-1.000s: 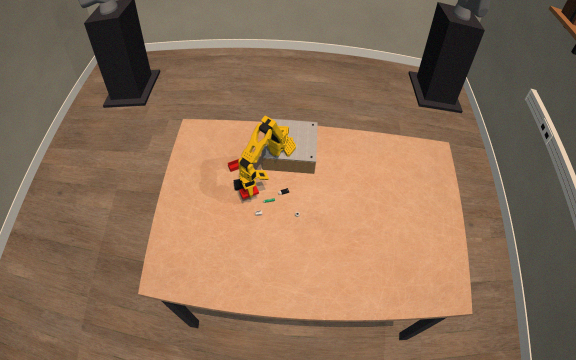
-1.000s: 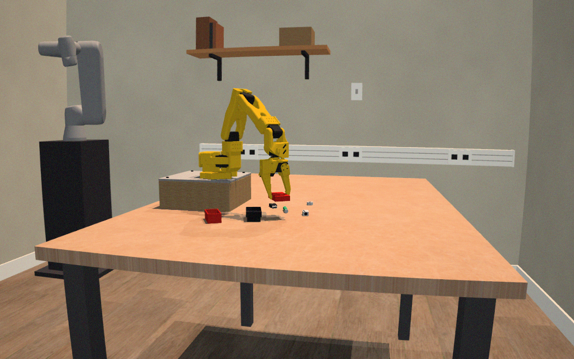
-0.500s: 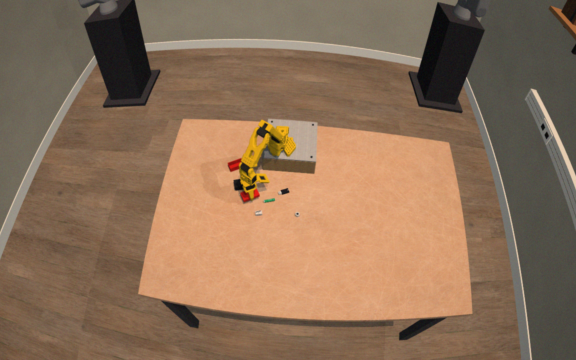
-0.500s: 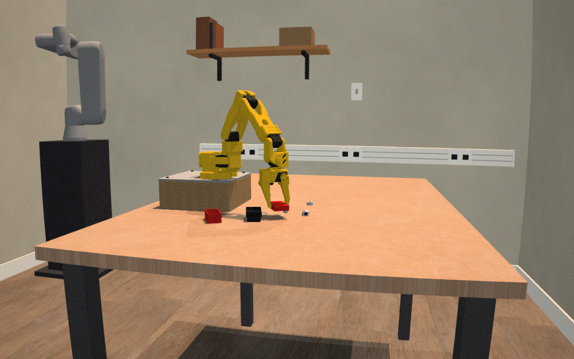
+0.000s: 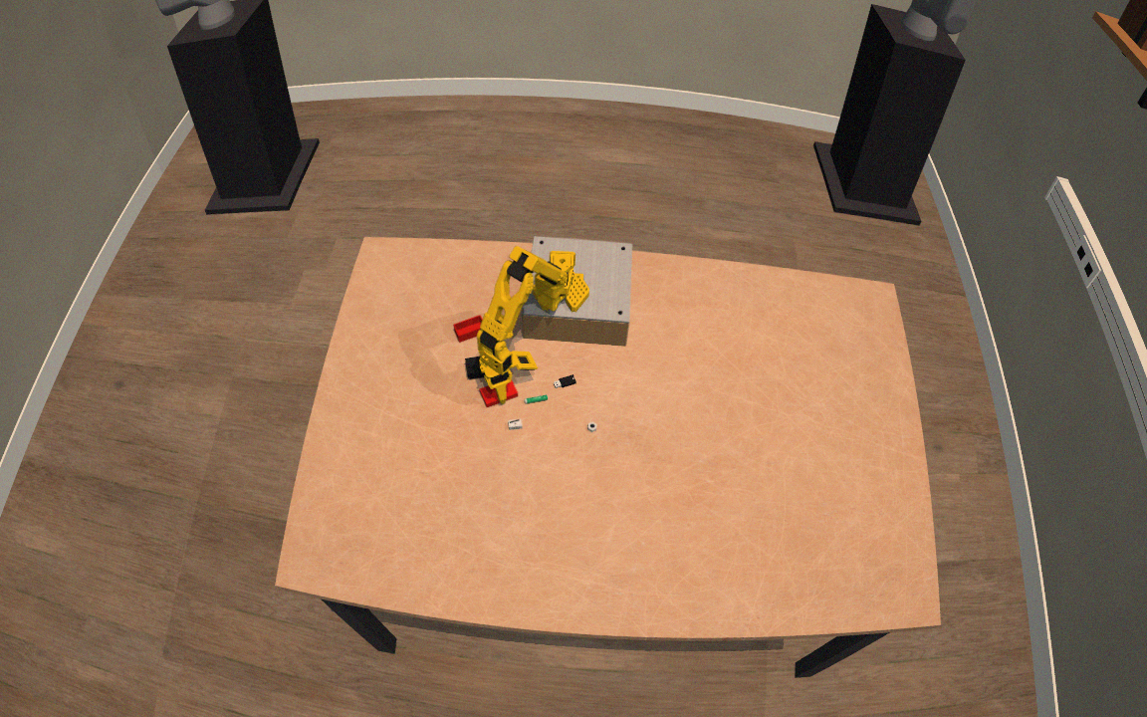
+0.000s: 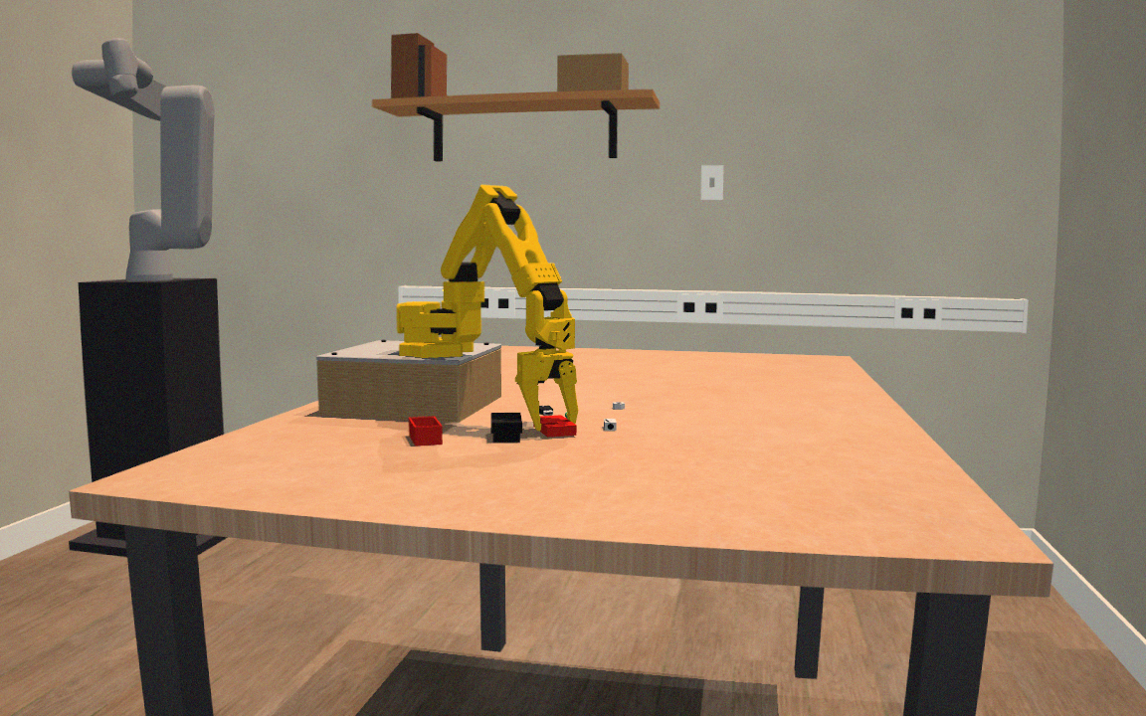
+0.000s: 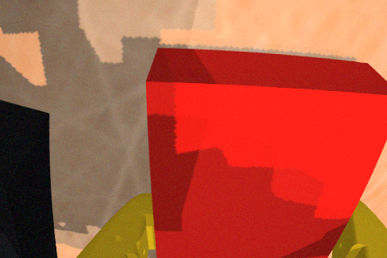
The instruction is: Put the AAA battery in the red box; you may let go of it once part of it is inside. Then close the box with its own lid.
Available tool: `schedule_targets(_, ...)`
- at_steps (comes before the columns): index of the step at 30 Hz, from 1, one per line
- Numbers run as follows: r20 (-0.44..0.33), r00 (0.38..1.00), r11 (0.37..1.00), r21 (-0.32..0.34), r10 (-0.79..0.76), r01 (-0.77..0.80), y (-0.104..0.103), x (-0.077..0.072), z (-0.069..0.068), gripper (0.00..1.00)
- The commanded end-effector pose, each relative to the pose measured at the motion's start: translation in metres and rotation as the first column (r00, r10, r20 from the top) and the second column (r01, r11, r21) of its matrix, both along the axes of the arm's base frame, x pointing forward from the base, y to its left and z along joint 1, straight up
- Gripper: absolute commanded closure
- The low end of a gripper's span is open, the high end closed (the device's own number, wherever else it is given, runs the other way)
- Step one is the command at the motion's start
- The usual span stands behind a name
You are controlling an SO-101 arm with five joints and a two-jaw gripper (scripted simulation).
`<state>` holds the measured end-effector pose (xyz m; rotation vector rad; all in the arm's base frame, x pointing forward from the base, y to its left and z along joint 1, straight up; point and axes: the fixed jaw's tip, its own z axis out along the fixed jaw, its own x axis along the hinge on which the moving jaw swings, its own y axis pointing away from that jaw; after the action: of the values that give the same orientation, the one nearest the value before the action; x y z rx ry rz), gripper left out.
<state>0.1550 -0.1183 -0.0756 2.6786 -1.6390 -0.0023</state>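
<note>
My gripper (image 6: 550, 417) is shut on the flat red lid (image 6: 557, 427) and holds it down at the table top, just right of a black box (image 6: 505, 426). I cannot tell whether the lid touches the table. In the wrist view the lid (image 7: 264, 177) fills the space between my two yellow fingers, with the black box (image 7: 24, 199) at the left edge. The open red box (image 5: 468, 328) stands apart, farther left near the arm's base block. The green AAA battery (image 5: 535, 398) lies on the table just right of the lid.
A black stick-shaped item (image 5: 565, 381), a small white item (image 5: 514, 424) and a small nut (image 5: 590, 426) lie near the battery. The arm stands on a grey-topped block (image 5: 581, 290) at the table's back edge.
</note>
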Motion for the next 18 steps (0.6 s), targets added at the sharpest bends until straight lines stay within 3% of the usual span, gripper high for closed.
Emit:
schedule_targets(1, 0.001, 1.0, 1.0, 0.001, 0.0, 0.0, 0.0019, 0.0013, -0.0046, 0.79)
schedule_targets(18, 0.001, 1.0, 1.0, 0.001, 0.0, 0.0, 0.0019, 0.0012, -0.0073, 0.79)
